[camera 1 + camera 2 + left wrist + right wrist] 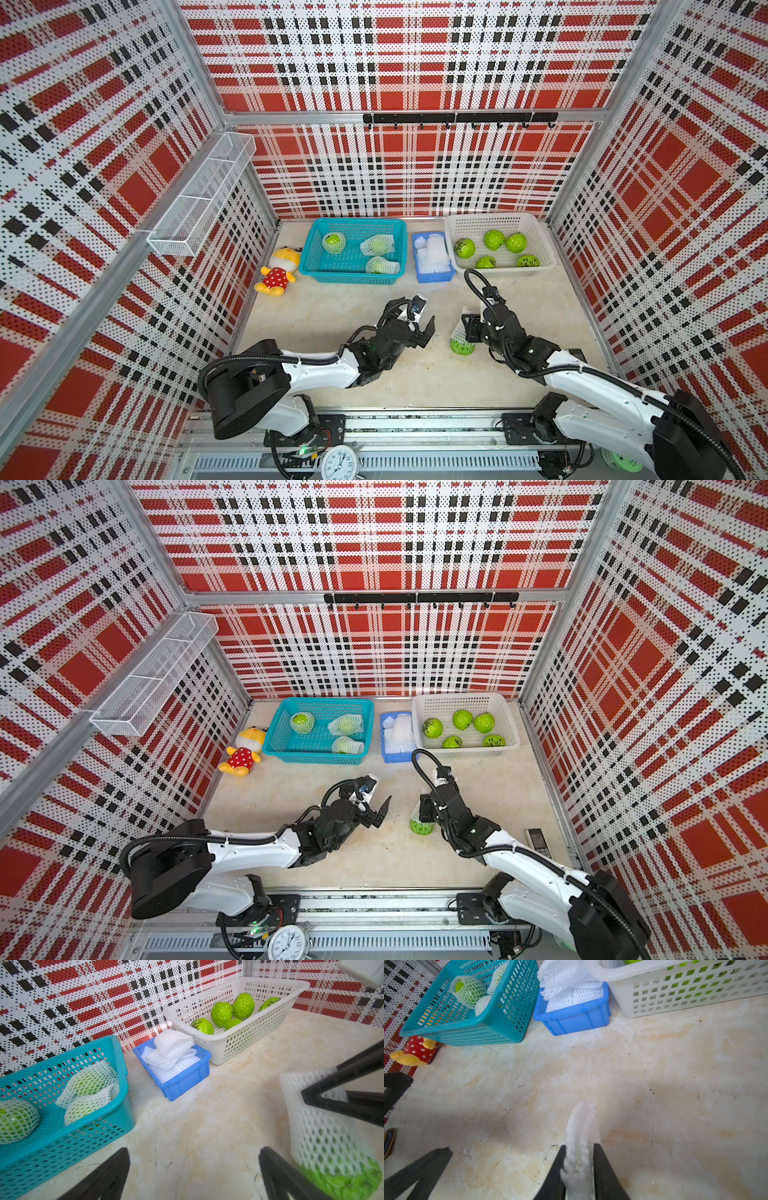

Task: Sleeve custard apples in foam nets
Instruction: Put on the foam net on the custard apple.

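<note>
R gripper pinching top of white diamond-mesh foam net; bumpy bright-green custard apple half-exposed below, centre of beige table; L gripper spread wide alongside; risk: fruit slipping out of open lower end if lifted.

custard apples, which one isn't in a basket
The custard apple at the right end effector, which pinches its foam net; the rest lie in the teal basket or white basket.

Legible only on the white alarm clock at the front edge, seen in both top views: black hour numerals round the dial, 12 and 11 made out, the rest too small. Button markings on the remote control too small to read.
</note>
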